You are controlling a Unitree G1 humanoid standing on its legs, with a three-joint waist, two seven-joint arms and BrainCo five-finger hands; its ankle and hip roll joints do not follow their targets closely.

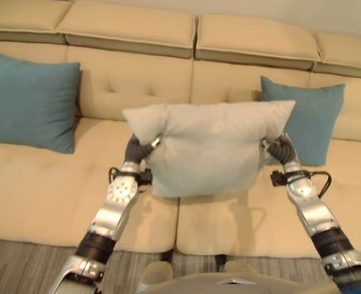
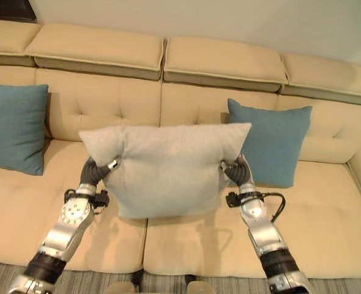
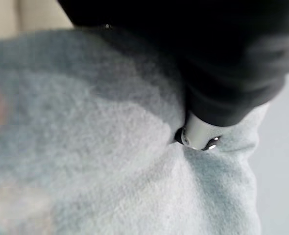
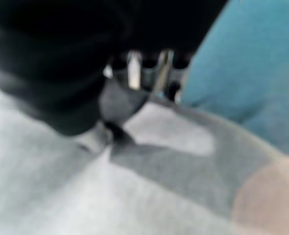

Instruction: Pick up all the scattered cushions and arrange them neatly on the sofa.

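Grey cushion [image 1: 208, 147] is held upright above the sofa [image 1: 40, 184] seat, face toward the camera, long axis running along the sofa backrest, top edge roughly level, bottom edge hanging just over the seam between two seat pads. Left hand [image 1: 139, 149] pinches its upper left corner, right hand [image 1: 280, 147] pinches the upper right corner; fabric bunches at both grips.

Left wrist view: a silver digit [image 3: 199, 137] pressed into the grey fabric, cloth folded round it. Right wrist view: fingers [image 4: 149, 68] curled over the cushion edge, thumb digging in below, and a teal surface right behind the grey one, which the left wrist view lacks.

Head views add the surroundings: one teal cushion [image 2: 271, 144] leaning on the backrest directly behind the grey cushion's right corner, partly covered by it; a second teal cushion [image 1: 30, 101] leaning on the backrest well to the left of the grey one. Striped floor [image 1: 21, 263] in front of the sofa.
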